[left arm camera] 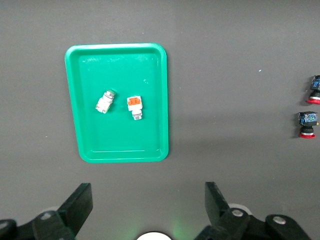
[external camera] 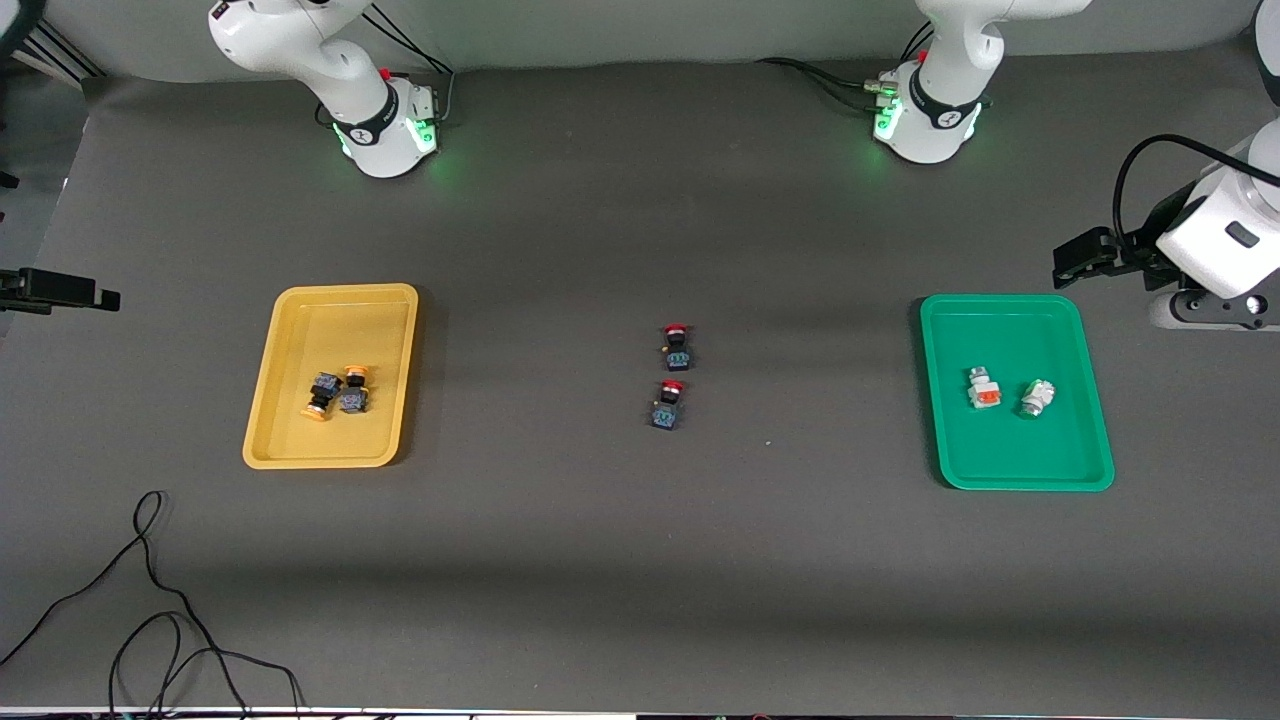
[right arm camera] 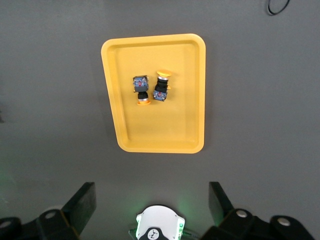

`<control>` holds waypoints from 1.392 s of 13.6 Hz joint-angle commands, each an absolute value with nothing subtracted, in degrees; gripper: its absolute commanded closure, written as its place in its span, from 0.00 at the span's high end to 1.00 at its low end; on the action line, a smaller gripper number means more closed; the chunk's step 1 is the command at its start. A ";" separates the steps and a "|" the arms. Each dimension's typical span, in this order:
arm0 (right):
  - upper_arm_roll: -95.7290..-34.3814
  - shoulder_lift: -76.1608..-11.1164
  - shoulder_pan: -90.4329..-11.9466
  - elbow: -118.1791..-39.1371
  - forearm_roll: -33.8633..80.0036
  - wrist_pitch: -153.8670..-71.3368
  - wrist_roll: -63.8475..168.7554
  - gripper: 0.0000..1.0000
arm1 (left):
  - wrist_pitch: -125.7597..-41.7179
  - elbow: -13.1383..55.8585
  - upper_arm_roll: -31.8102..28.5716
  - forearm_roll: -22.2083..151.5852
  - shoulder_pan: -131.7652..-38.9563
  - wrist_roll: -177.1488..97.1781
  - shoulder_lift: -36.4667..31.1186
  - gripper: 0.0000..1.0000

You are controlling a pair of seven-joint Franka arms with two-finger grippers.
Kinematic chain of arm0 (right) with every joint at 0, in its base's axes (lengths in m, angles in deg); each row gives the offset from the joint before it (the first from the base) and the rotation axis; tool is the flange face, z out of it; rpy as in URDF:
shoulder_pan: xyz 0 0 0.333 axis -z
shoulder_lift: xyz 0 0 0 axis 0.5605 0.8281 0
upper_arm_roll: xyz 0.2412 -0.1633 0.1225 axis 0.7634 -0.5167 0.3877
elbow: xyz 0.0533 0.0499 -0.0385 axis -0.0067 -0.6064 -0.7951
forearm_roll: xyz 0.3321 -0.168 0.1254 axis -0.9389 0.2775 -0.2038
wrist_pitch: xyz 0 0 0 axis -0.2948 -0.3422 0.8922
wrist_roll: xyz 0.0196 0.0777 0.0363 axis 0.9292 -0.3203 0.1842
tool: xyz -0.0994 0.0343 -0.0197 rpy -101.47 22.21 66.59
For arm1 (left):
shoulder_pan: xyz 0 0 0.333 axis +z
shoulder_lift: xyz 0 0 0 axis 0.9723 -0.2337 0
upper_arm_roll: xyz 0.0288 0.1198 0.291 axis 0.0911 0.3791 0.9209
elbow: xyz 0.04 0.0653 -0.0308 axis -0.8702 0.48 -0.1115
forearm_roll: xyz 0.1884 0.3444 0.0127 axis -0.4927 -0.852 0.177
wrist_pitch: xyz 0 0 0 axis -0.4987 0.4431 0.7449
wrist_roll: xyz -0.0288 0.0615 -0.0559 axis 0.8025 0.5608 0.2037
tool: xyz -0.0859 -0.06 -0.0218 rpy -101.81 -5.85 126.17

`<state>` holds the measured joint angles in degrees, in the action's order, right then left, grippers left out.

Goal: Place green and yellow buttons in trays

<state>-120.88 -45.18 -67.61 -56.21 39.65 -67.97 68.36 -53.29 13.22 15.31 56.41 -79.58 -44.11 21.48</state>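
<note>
The yellow tray [external camera: 300, 440] lies toward the right arm's end of the table. It holds two orange-yellow capped dark buttons [external camera: 322, 395] [external camera: 353, 388], side by side. The green tray [external camera: 1015, 470] lies toward the left arm's end. It holds the white orange-faced button [external camera: 983, 388] and the white grey-capped button [external camera: 1037, 398]. My left gripper [left arm camera: 147, 192] is open and empty, high over the table near the green tray [left arm camera: 120, 140]. My right gripper [right arm camera: 151, 192] is open and empty, high over its own base near the yellow tray [right arm camera: 160, 135]. Both grippers show in the front view.
Two red-capped dark buttons [external camera: 677, 347] [external camera: 668, 404] stand on the cloth midway between the trays. A loose black cable [external camera: 150, 600] lies near the front camera at the right arm's end. A white and black device [external camera: 1210, 250] stands beside the green tray.
</note>
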 commanded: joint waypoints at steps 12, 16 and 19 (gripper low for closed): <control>-70.25 -76.76 -36.90 -85.97 60.17 -90.13 54.54 1.00 | -53.94 13.58 15.92 56.58 -80.71 -43.62 21.89 1.00; -69.45 -69.31 -36.03 -72.82 60.53 -86.82 53.75 1.00 | -53.94 13.67 15.92 56.58 -80.71 -43.62 21.80 1.00; -69.36 -68.86 -35.50 -72.63 60.27 -86.89 54.01 1.00 | -53.94 13.67 15.92 56.58 -80.79 -43.62 21.80 1.00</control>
<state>-70.41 -71.18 -36.92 -75.44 59.64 -88.24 54.88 -53.29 13.31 15.31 56.41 -79.84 -44.11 21.39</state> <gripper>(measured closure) 0.000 0.000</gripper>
